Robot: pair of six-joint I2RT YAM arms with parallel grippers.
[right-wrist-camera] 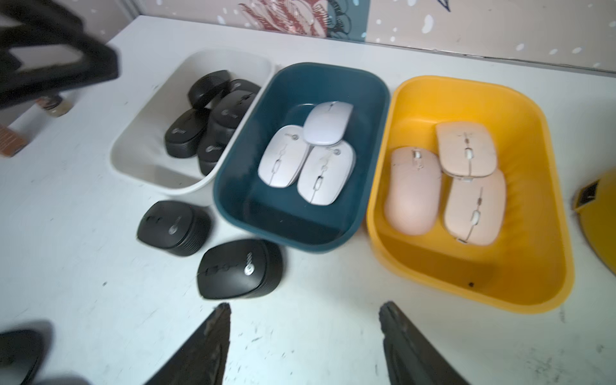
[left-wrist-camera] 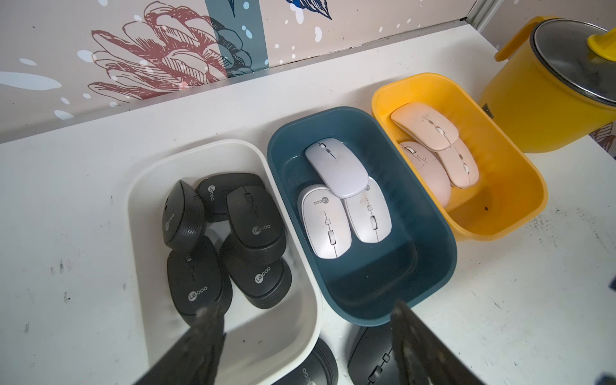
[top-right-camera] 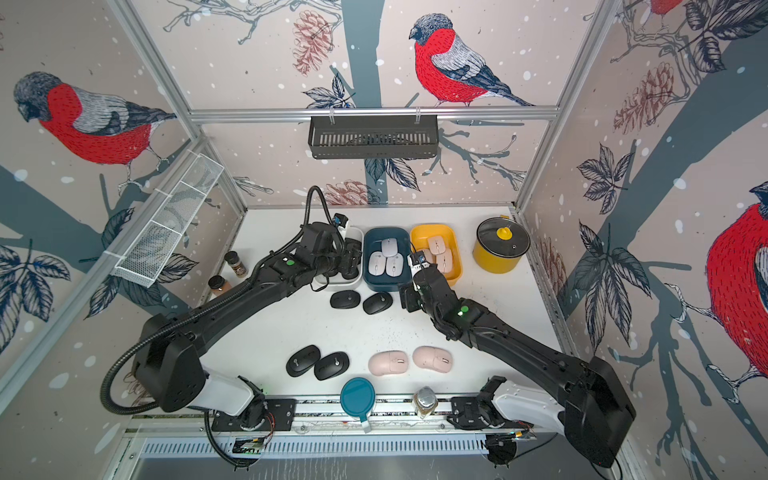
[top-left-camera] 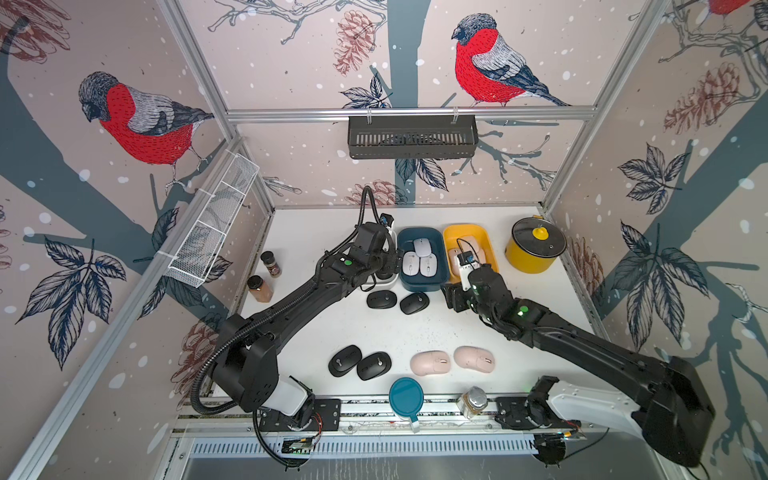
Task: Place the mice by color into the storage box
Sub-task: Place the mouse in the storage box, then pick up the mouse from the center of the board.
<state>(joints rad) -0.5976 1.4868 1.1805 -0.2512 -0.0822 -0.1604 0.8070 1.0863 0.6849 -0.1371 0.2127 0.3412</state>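
Note:
Three storage boxes stand in a row at the back. The white box (left-wrist-camera: 140,186) holds several black mice (left-wrist-camera: 255,216). Three white mice (left-wrist-camera: 325,223) lie in the blue box (left-wrist-camera: 446,240), and three pink mice (right-wrist-camera: 411,190) in the yellow box (right-wrist-camera: 533,293). Two black mice (top-left-camera: 381,299) (top-left-camera: 414,303) lie just in front of the boxes. Near the front edge are two more black mice (top-left-camera: 345,360) and two pink mice (top-left-camera: 430,361). My left gripper (left-wrist-camera: 305,313) hangs open and empty over the white box's near end. My right gripper (right-wrist-camera: 303,310) is open and empty above bare table before the blue box.
A yellow lidded pot (top-left-camera: 536,249) stands right of the yellow box. Two spice jars (top-left-camera: 271,263) (top-left-camera: 259,288) sit at the left edge. A blue lid (top-left-camera: 406,397) and a glass jar (top-left-camera: 473,401) are on the front rail. A wire basket (top-left-camera: 212,224) hangs on the left wall.

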